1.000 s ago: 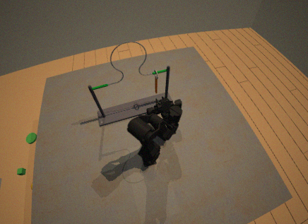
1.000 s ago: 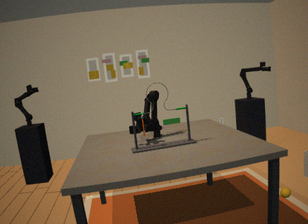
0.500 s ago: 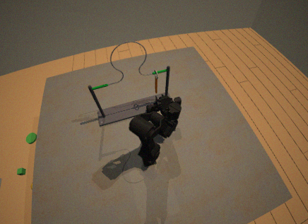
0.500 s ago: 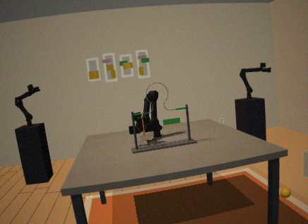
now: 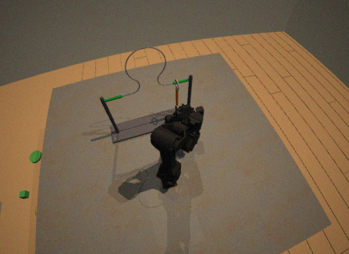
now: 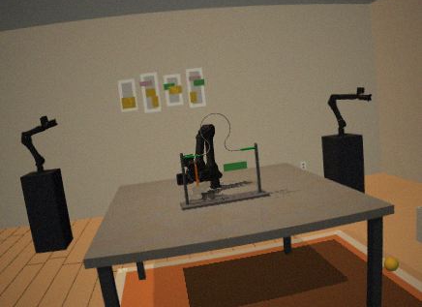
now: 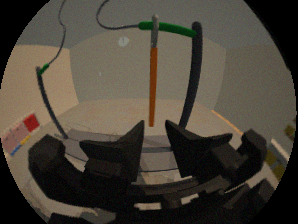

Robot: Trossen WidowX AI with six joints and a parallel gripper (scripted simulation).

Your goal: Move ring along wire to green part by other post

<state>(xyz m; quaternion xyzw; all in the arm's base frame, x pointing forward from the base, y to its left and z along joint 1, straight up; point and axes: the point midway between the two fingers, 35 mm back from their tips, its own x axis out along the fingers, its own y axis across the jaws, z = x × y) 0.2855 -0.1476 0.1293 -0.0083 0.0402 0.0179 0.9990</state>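
Observation:
The ring [image 5: 177,83] [image 7: 155,38] hangs on the green part [image 5: 184,81] [image 7: 175,29] beside the near post [image 5: 190,91] [image 7: 194,75]. Its orange handle [image 5: 177,97] [image 6: 196,173] [image 7: 153,87] points straight down. My gripper [image 7: 154,121] is open and empty. In the wrist view the handle's lower end shows just above the gap between the fingertips, slightly left of its middle. In the top view the arm covers the fingertips. The other green part [image 5: 114,98] [image 6: 248,148] [image 7: 44,69] is beside the far post [image 5: 110,115] [image 6: 258,168] [image 7: 48,102].
The thin grey wire [image 5: 166,63] [image 6: 229,127] loops high between the two green parts. The posts stand on a flat grey base [image 5: 132,132] [image 6: 227,200] on the table [image 5: 240,171] [image 6: 145,227]. Two other arms stand on black pedestals [image 6: 45,207] [image 6: 344,159] away from the table.

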